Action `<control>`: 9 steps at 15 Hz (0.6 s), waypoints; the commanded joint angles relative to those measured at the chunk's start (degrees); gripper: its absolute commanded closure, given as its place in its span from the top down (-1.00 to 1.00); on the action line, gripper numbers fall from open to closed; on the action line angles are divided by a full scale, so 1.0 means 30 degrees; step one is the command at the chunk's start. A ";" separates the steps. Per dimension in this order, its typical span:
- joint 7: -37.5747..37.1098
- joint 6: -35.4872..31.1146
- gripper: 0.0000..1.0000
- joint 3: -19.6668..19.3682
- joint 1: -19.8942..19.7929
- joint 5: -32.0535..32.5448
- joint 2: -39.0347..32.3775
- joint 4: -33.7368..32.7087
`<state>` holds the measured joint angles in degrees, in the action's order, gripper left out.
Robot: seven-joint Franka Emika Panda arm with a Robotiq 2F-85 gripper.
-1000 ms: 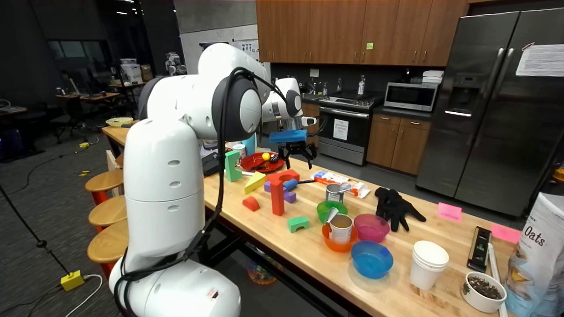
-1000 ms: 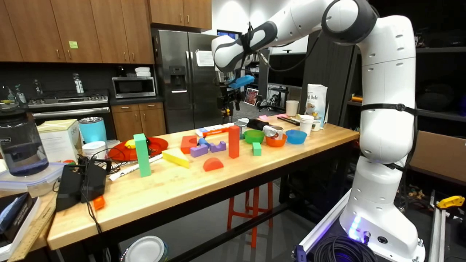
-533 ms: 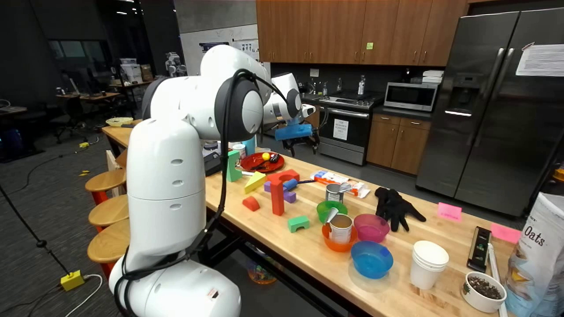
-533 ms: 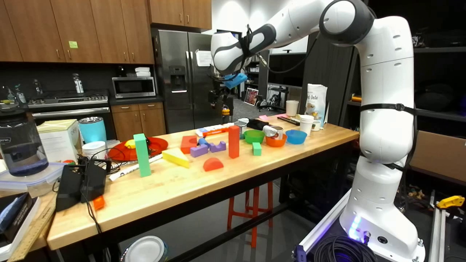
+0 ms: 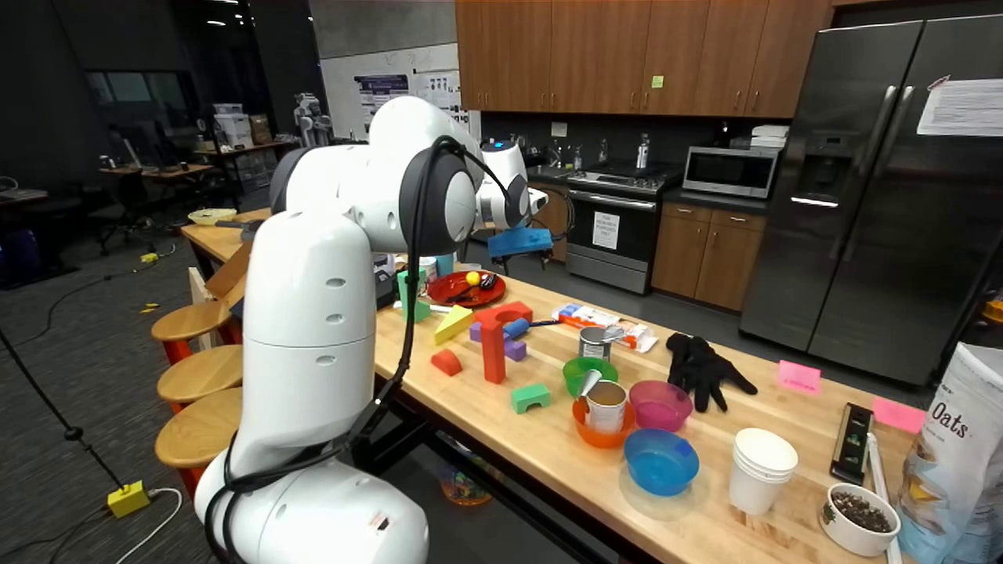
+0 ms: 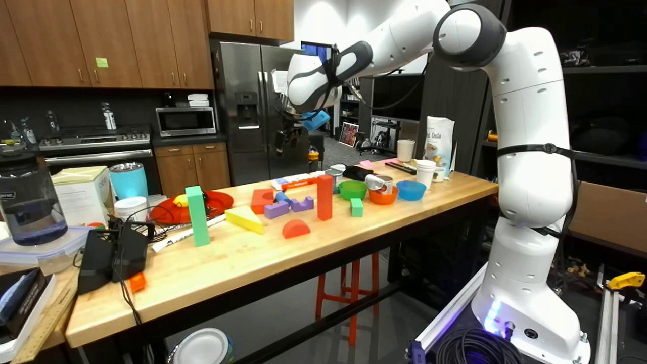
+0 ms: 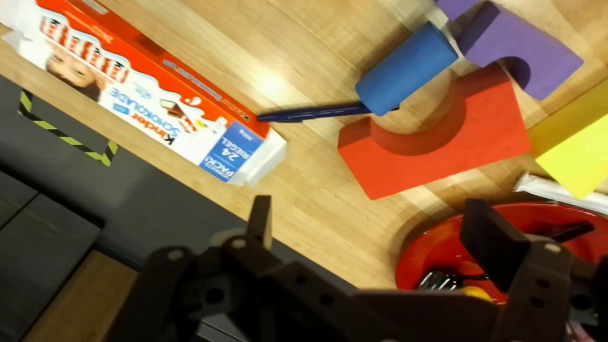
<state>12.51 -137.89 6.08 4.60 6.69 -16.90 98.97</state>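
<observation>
My gripper [image 7: 368, 211] stands open above the table with nothing between its fingers. In the wrist view one finger is seen over the red plate [image 7: 407, 261], which holds dark utensils and a yellow thing. Ahead lie a red block with a round cutout [image 7: 456, 166], a blue cylinder [image 7: 406, 69], a purple arch block [image 7: 522, 38] and a dark pen [image 7: 313, 113]. A Kinder chocolate box [image 7: 142, 99] rests by the table edge, and a yellow wedge [image 7: 579, 156] is at the right. An exterior view has the gripper [image 6: 288, 140] well above the tabletop, tilted.
A tall red block [image 5: 493, 352] and a tall green block [image 6: 197, 217] stand upright. Farther along are a green bowl [image 5: 577, 376], an orange bowl [image 5: 595, 441] with a can, a blue bowl [image 5: 662, 462], a black glove [image 5: 700, 368] and white cups [image 5: 762, 470].
The arm has swung and the gripper has tilted and risen somewhat, drifting left in an exterior view. Its fingers, plain before, are now mostly behind the blue part in an exterior view. Tabletop things stayed put.
</observation>
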 commanded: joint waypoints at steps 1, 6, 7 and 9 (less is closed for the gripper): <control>0.2751 0.0139 1.00 0.1021 -0.0501 -0.2413 -0.0465 -0.0270; 0.3379 0.3008 1.00 0.1502 -0.0438 -0.4451 -0.0092 0.0273; 0.3120 0.3968 1.00 0.1437 -0.0352 -0.4403 0.0047 0.0350; 0.2357 0.5281 1.00 0.1088 -0.0056 -0.3574 0.0161 0.0326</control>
<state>21.43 -127.27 10.17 4.08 -5.44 -18.33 99.07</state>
